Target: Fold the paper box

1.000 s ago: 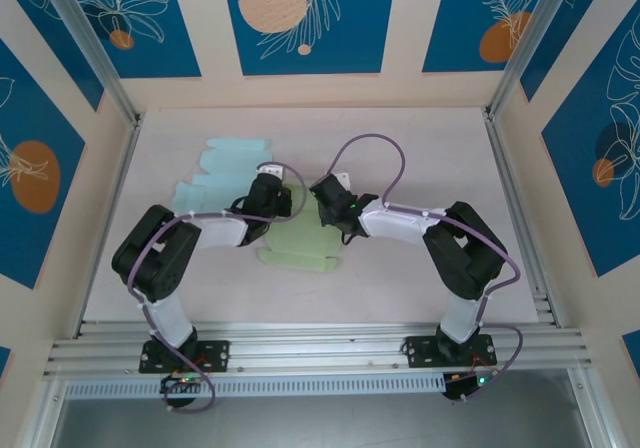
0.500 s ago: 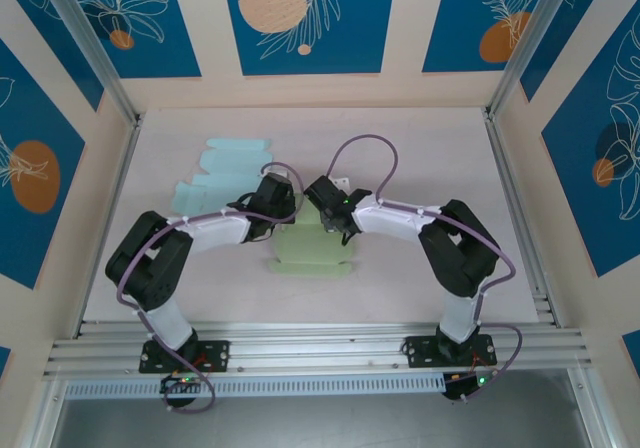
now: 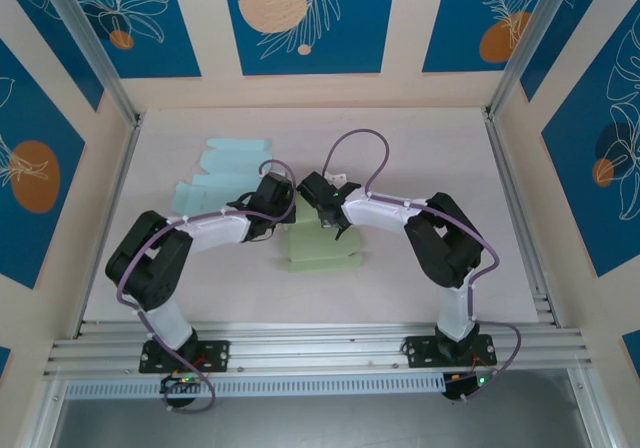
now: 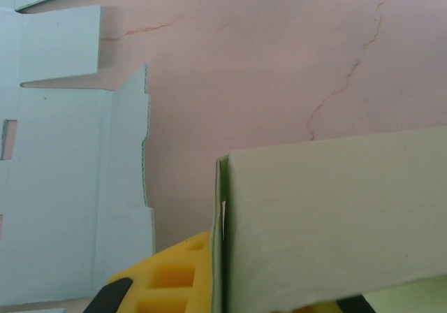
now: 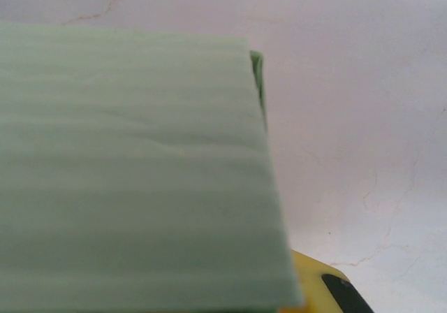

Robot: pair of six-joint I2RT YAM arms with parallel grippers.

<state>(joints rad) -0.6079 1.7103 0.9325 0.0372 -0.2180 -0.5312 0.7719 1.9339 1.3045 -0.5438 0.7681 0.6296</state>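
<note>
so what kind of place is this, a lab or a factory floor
Most likely a lab test cell for robots: an enclosed booth framed in aluminium rails, walls of printed blue panels, and the left arm and right arm bolted at the table edge, working a green paper box.

Nothing to read here, folks: no words, no numbers, no brand marks. The green box (image 3: 322, 248) shows plain, unprinted card in the overhead view and up close in both wrist views. The pale blue sheet (image 3: 220, 173) just left of and behind the box is blank as well. The wall panels (image 3: 300, 18) behind the box carry only leaf and circle drawings, with no lettering.
</note>
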